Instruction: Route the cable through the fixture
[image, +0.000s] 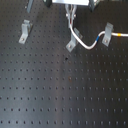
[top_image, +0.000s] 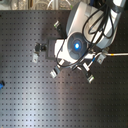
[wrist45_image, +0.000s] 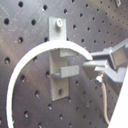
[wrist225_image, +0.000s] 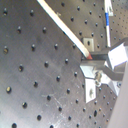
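My cable (image: 89, 43) is white and thin, with a blue and yellow band near its far end at the first exterior view's right edge. It curves in a loop from my fingers (image: 71, 21) down past the middle clip (image: 71, 46) and up to the right clip (image: 105, 34). In the first wrist view the cable (wrist45_image: 30, 60) arcs over a grey clip (wrist45_image: 59, 60) bolted to the counter (wrist45_image: 20, 30). My fingers (wrist45_image: 95, 64) are pinched narrow partway along the cable just beside that clip. A third clip (image: 24, 32) stands well apart toward the first exterior view's left. In the second exterior view my arm (top_image: 75, 42) hides most of the cable. The counter (image: 60, 95) is black with a grid of holes.
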